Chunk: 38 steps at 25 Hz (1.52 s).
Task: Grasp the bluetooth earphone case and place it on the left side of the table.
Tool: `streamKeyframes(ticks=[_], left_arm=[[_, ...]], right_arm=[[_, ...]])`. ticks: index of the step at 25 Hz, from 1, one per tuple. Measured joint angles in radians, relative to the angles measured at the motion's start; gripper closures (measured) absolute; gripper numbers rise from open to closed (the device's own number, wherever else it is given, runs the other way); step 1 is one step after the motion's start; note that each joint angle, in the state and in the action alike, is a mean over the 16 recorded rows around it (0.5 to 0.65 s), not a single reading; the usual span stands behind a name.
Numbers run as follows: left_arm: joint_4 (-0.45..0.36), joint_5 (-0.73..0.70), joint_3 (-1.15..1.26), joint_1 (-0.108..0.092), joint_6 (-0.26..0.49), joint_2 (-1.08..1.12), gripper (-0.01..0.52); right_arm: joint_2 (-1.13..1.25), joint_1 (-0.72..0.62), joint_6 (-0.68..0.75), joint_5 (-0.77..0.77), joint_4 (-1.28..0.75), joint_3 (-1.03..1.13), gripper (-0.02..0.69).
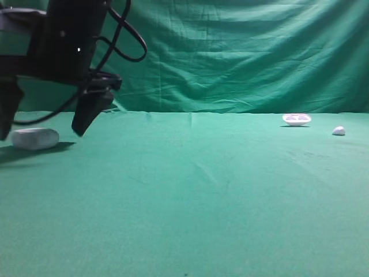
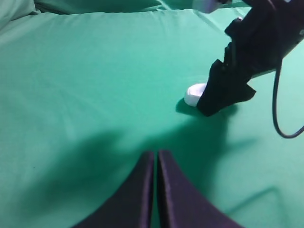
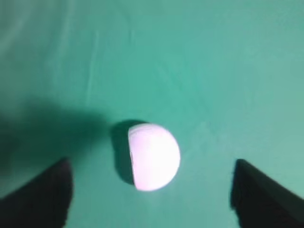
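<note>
Right end effector (image 1: pixel 43 124) is over the far-left part of the surface (image 1: pixel 190 196), having reached across the middle. Its jaws stand wide apart, nothing between the tips touching them. In the right wrist view the two dark fingers (image 3: pixel 40 197) sit at the bottom corners, with the case (image 3: pixel 153 156) on the cloth between them, apart from both, a bit nearer the left one. Case not gripped, not lifted; it lies flat on the surface with its shadow on the side.

In the high view the case (image 1: pixel 34 138) lies near the left edge, long axis roughly along that edge's cross direction, low between the two fingers; the near finger (image 1: pixel 91 109) hangs just beside its right end, tip above the cloth, the other finger is cut by the frame's left border. Contact between finger and case: cannot tell from this view.

In the left wrist view the right end effector (image 2: pixel 223 95) covers most of the case (image 2: pixel 194 94); only one rounded white end shows beside the dark finger.

Left end effector (image 2: pixel 156 190) is closed, jaws pressed together, holding nothing, well apart from the case, over bare cloth.

Toward the far right of the surface: a shallow white dish (image 1: pixel 296 119) and, nearer the right edge, a small white pebble (image 1: pixel 339 131), both well apart from the case.
</note>
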Motion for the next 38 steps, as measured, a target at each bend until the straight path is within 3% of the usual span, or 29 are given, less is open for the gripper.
streamKeyframes(ticks=[6,10,28,38], left_arm=[[0.0,0.0,0.0,0.0,0.0,0.0,0.514],[0.0,0.0,0.0,0.0,0.0,0.0,0.514],[0.0,0.0,0.0,0.0,0.0,0.0,0.514],[0.0,0.0,0.0,0.0,0.0,0.0,0.514]], right_arm=[[-0.204,0.0,0.062,0.112,-0.077,0.025,0.568],[-0.347,0.0,0.118,0.155,-0.121,0.089,0.651],[-1.111,0.0,0.454,0.16,-0.297,0.849,0.665],[-1.489,0.0,0.552,-0.003,-0.325,1.235,0.665]])
